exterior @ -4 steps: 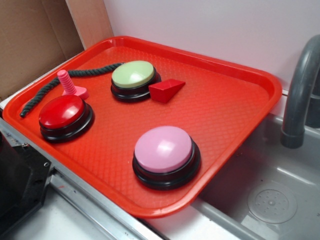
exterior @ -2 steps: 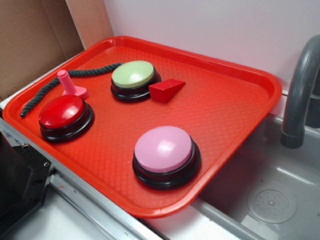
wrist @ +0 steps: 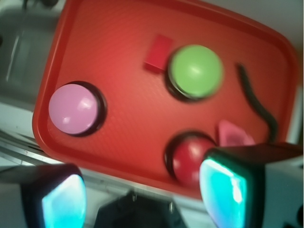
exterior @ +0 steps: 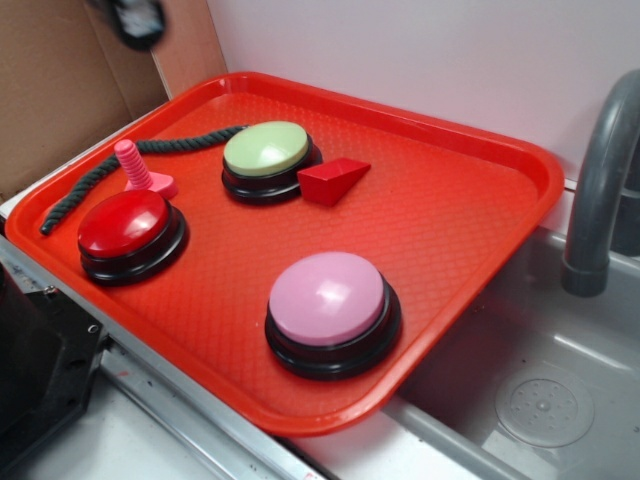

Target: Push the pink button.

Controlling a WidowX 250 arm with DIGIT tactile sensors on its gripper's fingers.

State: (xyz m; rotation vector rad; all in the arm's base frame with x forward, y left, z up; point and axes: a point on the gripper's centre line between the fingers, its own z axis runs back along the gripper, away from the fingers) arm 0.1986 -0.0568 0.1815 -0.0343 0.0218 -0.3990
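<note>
The gripper (wrist: 142, 194) hangs high above the near-left edge of the red tray (exterior: 460, 220), its two fingers spread wide apart with nothing between them; in the wrist view the finger pads (wrist: 64, 202) show as pale teal blocks at the bottom corners, and between them lies only the tray's rim and the dark machinery below it; in the exterior view only a blurred dark piece of the gripper (exterior: 135, 20) shows at the top-left corner, well apart from everything on the tray.

Directly ahead of the right-hand pad sits the red button (wrist: 190, 159), with the small pink peg (wrist: 235, 133) just beside it; this is the nearest thing to the gripper, and the wrong one; farther out stand the green button (wrist: 195, 71) and a red wedge block (wrist: 159, 52) touching its base, with a dark rope (wrist: 256, 102) curling off to the side.

The pink button (wrist: 75, 109) lies up and to the left in the wrist view, near the tray's left rim; in the exterior view the pink button (exterior: 327, 297) stands alone at the tray's front edge, on the sink (exterior: 540, 400) side, well apart from the other two; being a round dome, it has no long axis to match.

My judgement: the move turns on travelling across the tray away from the red button, then descending onto the pink dome's middle; closing the fingers first would probably give a firmer press.
</note>
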